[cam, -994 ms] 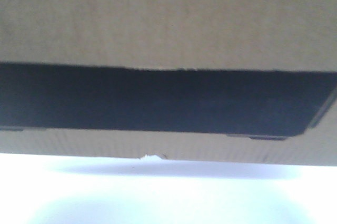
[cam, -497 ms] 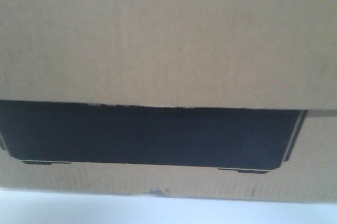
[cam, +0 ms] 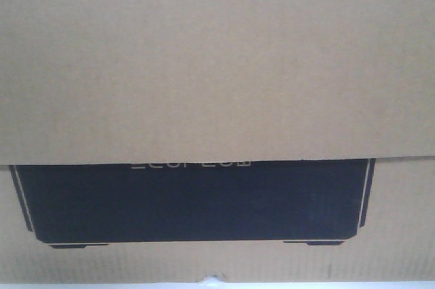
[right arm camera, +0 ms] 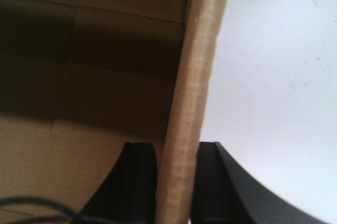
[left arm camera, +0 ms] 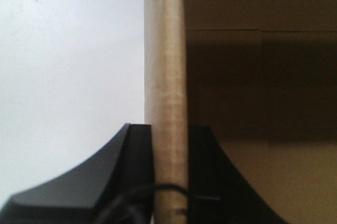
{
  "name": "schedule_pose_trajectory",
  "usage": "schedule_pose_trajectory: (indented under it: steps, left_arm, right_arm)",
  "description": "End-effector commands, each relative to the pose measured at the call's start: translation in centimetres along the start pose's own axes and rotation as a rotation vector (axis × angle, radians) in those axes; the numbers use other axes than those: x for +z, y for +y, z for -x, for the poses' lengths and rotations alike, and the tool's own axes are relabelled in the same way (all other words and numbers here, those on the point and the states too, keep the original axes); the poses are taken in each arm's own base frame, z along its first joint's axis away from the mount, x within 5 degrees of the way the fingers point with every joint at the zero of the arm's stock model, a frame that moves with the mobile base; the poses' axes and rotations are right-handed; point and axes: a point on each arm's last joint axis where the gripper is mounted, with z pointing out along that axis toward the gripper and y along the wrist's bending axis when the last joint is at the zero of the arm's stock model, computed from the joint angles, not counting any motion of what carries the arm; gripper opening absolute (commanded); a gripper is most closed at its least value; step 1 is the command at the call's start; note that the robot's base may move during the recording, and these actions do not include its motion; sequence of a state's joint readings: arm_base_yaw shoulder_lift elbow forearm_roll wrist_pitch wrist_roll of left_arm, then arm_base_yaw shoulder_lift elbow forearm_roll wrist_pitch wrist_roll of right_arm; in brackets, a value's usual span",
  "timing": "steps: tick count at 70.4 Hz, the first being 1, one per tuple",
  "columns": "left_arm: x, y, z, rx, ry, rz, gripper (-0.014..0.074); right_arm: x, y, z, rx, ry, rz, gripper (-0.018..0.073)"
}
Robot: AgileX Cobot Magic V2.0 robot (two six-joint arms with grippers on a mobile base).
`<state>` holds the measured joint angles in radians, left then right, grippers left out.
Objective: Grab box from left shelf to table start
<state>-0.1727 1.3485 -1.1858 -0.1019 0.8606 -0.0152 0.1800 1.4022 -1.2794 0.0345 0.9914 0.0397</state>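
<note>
The brown corrugated cardboard box is filling nearly the whole frame, its black printed panel sitting low, centre; a pale table sliver is showing along the bottom edge.

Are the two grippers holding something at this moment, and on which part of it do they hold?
Yes. Each grips the box by an upright cardboard wall: the left gripper and the right gripper each have one finger on either side of the edge.

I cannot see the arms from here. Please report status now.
Left tool and right tool each shut on a box wall edge. Box fills front view. Nothing seen in the way.
</note>
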Motion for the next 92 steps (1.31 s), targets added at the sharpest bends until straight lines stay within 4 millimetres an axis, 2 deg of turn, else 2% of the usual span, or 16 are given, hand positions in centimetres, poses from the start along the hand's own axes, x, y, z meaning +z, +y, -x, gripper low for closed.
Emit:
schedule_pose_trajectory:
  steps: [1, 8, 13, 18, 22, 27, 31, 38, 43, 79, 92]
  left_arm:
    - [-1.3, -2.1, 1.4, -0.120, -0.112, -0.169, -0.0102]
    - [-1.3, -2.1, 1.4, -0.120, -0.108, -0.169, -0.0102]
    - [-1.3, -2.1, 1.4, -0.112, -0.111, -0.165, -0.0100]
    - [-1.3, -2.1, 1.4, -0.084, -0.112, -0.163, -0.0092]
    - [-1.3, -2.1, 1.4, -0.083, -0.108, -0.163, -0.0047]
    - [-1.2, -2.1, 1.3, -0.082, -0.095, -0.164, 0.0056]
    - [-1.2, -2.1, 1.2, -0.082, -0.090, -0.164, 0.0205]
    - [-1.2, -2.1, 1.2, -0.082, -0.090, -0.164, 0.0453]
    - [-1.2, -2.1, 1.2, -0.083, -0.086, -0.166, 0.0580]
    - [-1.3, -1.7, 1.1, -0.044, -0.076, -0.116, 0.0564]
    - [-2.4, -1.4, 1.8, 0.013, -0.078, -0.061, 0.0564]
  right_arm:
    - [-1.2, 1.6, 1.1, 0.032, -0.102, 0.125, 0.0060]
    - [-1.2, 1.6, 1.1, 0.032, -0.100, 0.125, 0.0064]
    - [-1.2, 1.6, 1.1, 0.032, -0.100, 0.125, 0.0112]
    - [-1.3, 1.6, 1.1, 0.031, -0.100, 0.125, 0.0223]
    - [-1.3, 1.6, 1.1, 0.031, -0.101, 0.125, 0.0332]
    - [-1.4, 1.5, 1.2, 0.027, -0.105, 0.118, 0.0449]
    - [-1.6, 1.5, 1.3, 0.026, -0.109, 0.119, 0.0533]
    - [-1.6, 1.5, 1.3, 0.026, -0.109, 0.118, 0.0573]
    - [-1.6, 1.5, 1.3, 0.024, -0.105, 0.116, 0.0573]
    - [-1.5, 0.7, 1.0, -0.026, -0.077, 0.030, 0.0573]
    - [-2.3, 0.3, 1.4, -0.041, -0.086, -0.012, 0.0573]
